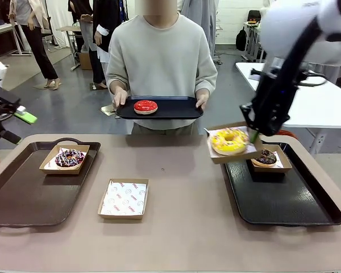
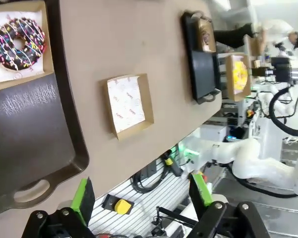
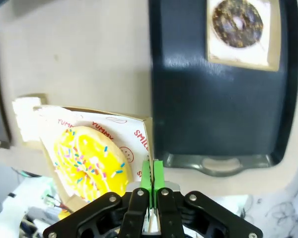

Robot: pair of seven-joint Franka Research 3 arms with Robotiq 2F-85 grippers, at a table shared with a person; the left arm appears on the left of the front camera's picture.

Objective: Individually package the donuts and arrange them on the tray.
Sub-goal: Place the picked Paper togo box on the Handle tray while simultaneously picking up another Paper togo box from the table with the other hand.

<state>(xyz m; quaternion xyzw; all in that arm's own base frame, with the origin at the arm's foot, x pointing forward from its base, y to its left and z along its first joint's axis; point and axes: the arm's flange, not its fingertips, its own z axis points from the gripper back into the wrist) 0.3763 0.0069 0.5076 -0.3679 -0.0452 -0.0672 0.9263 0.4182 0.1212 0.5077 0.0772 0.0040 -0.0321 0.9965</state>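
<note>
Print: red "YUMMY" and a cut-off "SMIL" are showing on the paper liner [image 3: 121,131] under the yellow donut [image 1: 229,141]. The print on the other liners is coming through too small to read.

Count: you are looking at four donuts, four cartons and three trays.

- Your right gripper [image 1: 254,135] is pinching the rim of the yellow donut's carton [image 1: 238,157], pads pressed together on it. It is holding the carton tilted in the air over the left rim of the black tray [image 1: 284,199].
- The dark chocolate donut [image 1: 266,157] is sitting boxed at that tray's far end.
- The sprinkled chocolate donut [image 1: 70,158] is lying boxed, hole up, on the brown tray [image 1: 23,193].
- The red donut [image 1: 145,106] is lying unboxed on the dark tray [image 1: 176,108] that the person is holding in both hands.
- The empty carton [image 1: 123,199] is resting on the table [image 1: 182,170] between the two trays.
- Your left gripper [image 2: 141,196] is hanging with its fingers spread wide.
</note>
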